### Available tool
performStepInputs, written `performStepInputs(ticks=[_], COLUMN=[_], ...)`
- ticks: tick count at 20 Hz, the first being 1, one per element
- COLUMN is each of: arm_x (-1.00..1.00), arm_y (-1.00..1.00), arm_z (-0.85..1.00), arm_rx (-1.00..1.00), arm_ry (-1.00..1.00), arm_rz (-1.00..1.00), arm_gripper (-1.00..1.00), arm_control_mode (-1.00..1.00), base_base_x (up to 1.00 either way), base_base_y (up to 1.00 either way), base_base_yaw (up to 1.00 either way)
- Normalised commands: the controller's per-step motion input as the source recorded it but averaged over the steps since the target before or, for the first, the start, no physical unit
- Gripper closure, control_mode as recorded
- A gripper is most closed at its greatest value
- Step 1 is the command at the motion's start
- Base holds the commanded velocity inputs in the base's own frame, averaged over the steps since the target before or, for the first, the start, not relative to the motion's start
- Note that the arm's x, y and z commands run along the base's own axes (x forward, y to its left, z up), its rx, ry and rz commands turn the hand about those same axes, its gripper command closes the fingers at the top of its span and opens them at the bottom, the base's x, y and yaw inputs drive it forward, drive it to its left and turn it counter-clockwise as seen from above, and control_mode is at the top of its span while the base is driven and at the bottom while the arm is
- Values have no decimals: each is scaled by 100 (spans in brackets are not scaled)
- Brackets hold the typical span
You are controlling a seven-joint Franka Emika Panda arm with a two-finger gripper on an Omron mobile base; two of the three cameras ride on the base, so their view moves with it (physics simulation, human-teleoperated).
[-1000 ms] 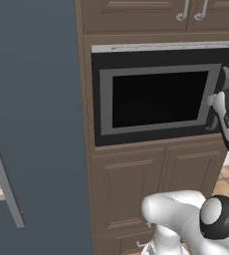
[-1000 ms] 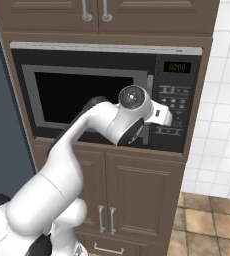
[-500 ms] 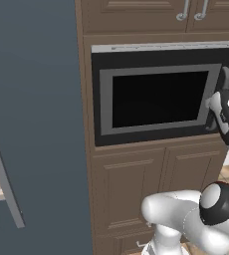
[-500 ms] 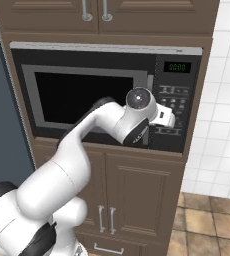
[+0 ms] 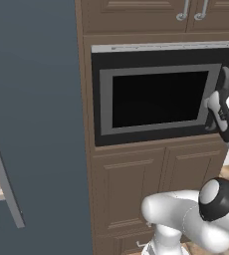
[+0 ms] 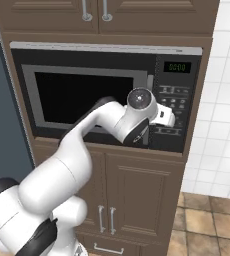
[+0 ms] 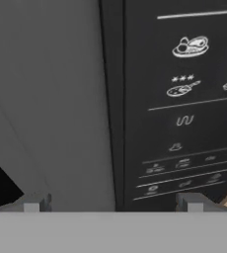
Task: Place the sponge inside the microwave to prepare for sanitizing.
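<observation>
Item: built-in black microwave (image 6: 102,95) with a grey-framed dark window door, set in brown wooden cabinetry. Door closed, flush with the front. Curved grey bar handle (image 5: 225,79) upright along the door's right edge, partly behind my hand in both base views. Side button panel (image 6: 174,107) to the right of the door, with a green digital display (image 6: 176,67) at its top; white food icons and lines on black fill the right half of my hand view (image 7: 184,99).

Item: my gripper (image 7: 113,200), pressed close to the microwave front at the seam between the grey door frame and the button panel. One fingertip (image 7: 34,202) lies over the grey frame, the other over the panel's lower corner; the fingers stand wide apart with the door handle between them.

Item: brown cabinet doors (image 6: 137,200) below the microwave, metal pulls. Upper cabinets (image 6: 94,10) above. White tiled wall (image 6: 222,100) at right. Dark blue-grey panel (image 5: 37,124) at left.
</observation>
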Motion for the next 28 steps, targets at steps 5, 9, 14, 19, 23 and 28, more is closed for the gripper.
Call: performStepInputs(ticks=[5, 9, 14, 19, 23, 28], arm_x=[20, 2, -16, -91, -100, -100], arm_y=[0, 0, 0, 0, 3, 26], arm_z=[-6, 0, 0, 0, 0, -21], arm_rx=[2, 0, 0, 0, -1, -9], arm_ry=[-6, 0, -1, -3, -1, 0], arm_rz=[1, 0, 0, 0, 0, -3], arm_gripper=[100, 100, 100, 100, 100, 100], arm_control_mode=[-100, -100, -100, -100, -100, -100], base_base_x=[0, 0, 0, 0, 0, 0], base_base_y=[0, 0, 0, 0, 0, 0], base_base_yaw=[0, 0, 0, 0, 0, 0])
